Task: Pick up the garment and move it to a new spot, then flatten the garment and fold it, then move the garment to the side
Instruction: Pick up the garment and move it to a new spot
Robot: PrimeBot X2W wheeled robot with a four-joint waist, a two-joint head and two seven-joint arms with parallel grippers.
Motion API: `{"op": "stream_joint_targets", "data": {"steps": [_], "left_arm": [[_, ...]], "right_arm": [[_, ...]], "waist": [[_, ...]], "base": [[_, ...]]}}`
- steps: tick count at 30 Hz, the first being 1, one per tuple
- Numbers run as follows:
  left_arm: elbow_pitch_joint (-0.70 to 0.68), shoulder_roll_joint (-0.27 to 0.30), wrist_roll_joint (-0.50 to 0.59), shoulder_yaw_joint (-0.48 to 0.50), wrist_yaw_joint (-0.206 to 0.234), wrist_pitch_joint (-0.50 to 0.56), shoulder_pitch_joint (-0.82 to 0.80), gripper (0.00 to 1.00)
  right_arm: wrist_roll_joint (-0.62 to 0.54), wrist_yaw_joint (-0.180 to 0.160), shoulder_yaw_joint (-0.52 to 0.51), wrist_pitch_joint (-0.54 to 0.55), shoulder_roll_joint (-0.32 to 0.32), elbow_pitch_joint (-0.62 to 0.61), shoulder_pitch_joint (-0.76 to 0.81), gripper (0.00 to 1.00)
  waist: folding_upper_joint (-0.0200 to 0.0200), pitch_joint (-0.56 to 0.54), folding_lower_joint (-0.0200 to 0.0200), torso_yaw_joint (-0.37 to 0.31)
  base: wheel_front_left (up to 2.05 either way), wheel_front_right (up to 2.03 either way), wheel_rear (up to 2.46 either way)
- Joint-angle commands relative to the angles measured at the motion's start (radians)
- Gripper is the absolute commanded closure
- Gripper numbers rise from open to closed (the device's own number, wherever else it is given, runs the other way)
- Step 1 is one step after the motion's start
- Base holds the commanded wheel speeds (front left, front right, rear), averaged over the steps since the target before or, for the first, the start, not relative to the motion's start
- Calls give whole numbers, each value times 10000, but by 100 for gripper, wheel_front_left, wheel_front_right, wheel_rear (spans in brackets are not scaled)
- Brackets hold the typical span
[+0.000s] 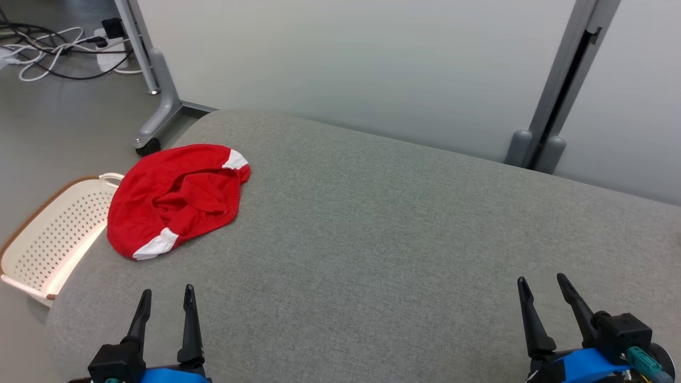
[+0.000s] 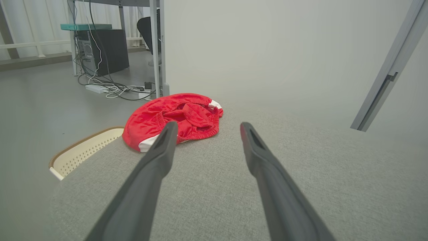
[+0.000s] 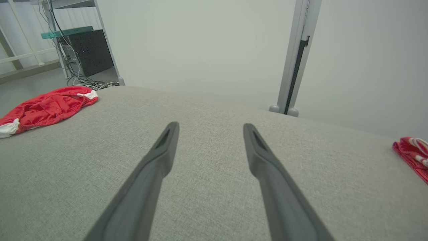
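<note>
The garment (image 1: pixel 173 199) is a crumpled pair of red shorts with white trim, lying at the far left of the grey upholstered surface (image 1: pixel 372 229). It also shows ahead of my fingers in the left wrist view as the garment (image 2: pixel 170 118), and at the far left of the right wrist view as the garment (image 3: pixel 43 107). My left gripper (image 1: pixel 166 295) stands open near the front edge, a short way in front of the garment and apart from it. At the front right my right gripper (image 1: pixel 542 284) is open with nothing between its fingers.
A cream perforated basket (image 1: pixel 50 234) stands on the floor just off the surface's left edge. A wheeled grey frame leg (image 1: pixel 159 106) and cables (image 1: pixel 53 53) lie beyond. A pale wall with a grey post (image 1: pixel 564 80) backs the surface. Another red and white cloth (image 3: pixel 413 155) lies at the far right.
</note>
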Motion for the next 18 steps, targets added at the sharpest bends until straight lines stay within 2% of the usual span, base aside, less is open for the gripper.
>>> {"op": "stream_joint_targets", "data": {"steps": [1, 8, 18], "left_arm": [[-45, 69, -47, 4, 27, 0, 16, 0], [-128, 144, -134, 65, 97, -1, 95, 0], [-209, 117, -214, 13, 204, 3, 102, 0]], "right_arm": [[-79, 1, 5, -54, 21, 55, -135, 0], [-124, 1, 19, -90, 34, 188, -187, 0], [-154, 1, 100, -113, 50, 238, -186, 0]], "waist": [[-1, 124, 0, 246], [-1, 152, 0, 518], [-1, 188, 0, 450]], "base": [[0, 0, 0], [0, 0, 0], [0, 0, 0]]}}
